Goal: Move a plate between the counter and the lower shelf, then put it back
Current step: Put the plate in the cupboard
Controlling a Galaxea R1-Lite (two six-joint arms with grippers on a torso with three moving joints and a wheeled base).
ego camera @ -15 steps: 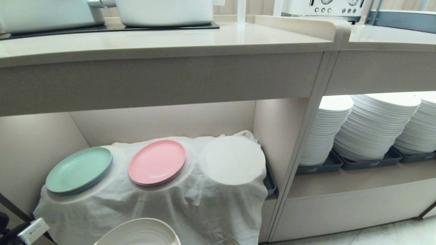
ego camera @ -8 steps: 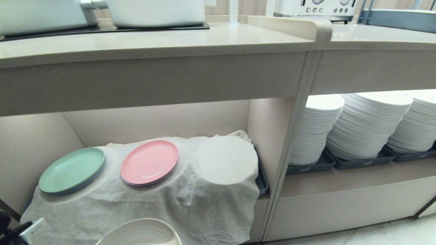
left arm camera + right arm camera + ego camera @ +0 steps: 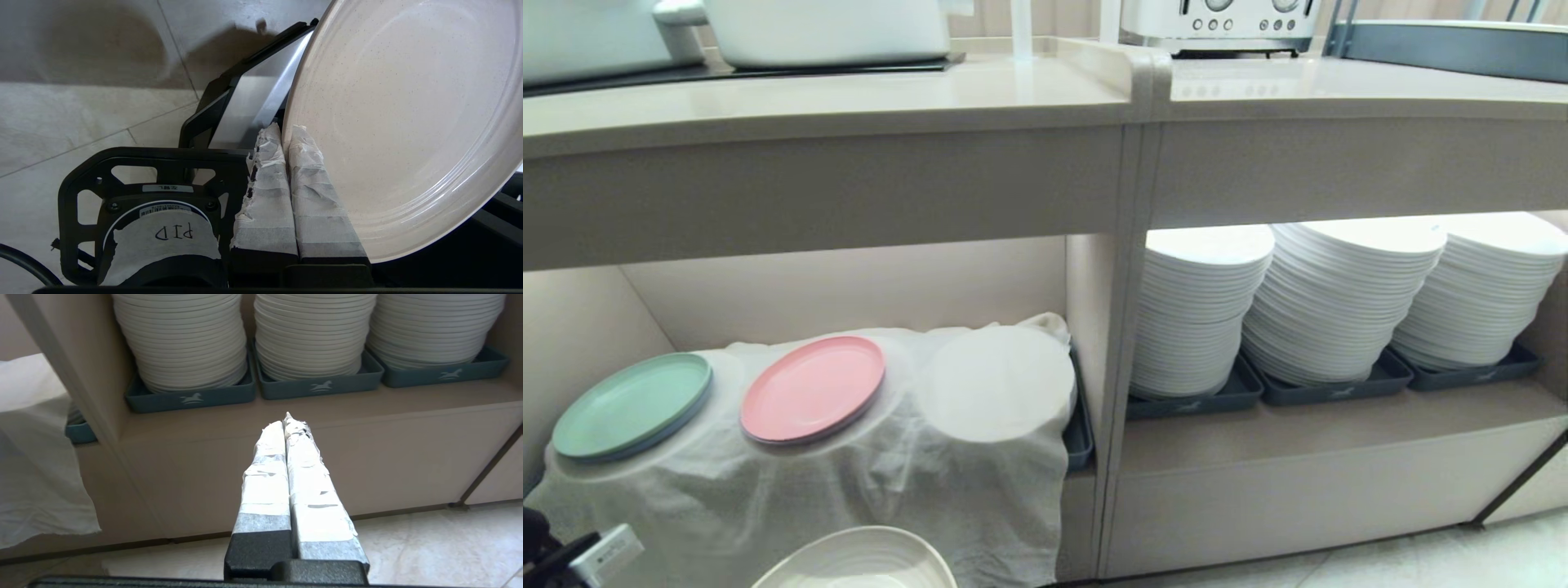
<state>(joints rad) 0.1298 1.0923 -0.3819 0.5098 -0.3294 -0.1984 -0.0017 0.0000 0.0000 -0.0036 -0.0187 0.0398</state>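
Left wrist view shows us "PID" handwritten on tape; our left hand (image 3: pixel 286 134) is clenched on the round cream-beige plate's (image 3: pixel 404 122) rim, below the cloth-draped lower shelf (image 3: pixel 849 286). Our head camera has swung rightward.

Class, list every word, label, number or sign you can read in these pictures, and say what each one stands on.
"PID": handwritten, upside down, on the white tape over the left wrist's round housing.
Small white label above it: too small to read.
Printed sticker under that: too small to read.
Horse emblem, no words: on each dark tray under the white plate stacks.
Toaster dials: markings unreadable.
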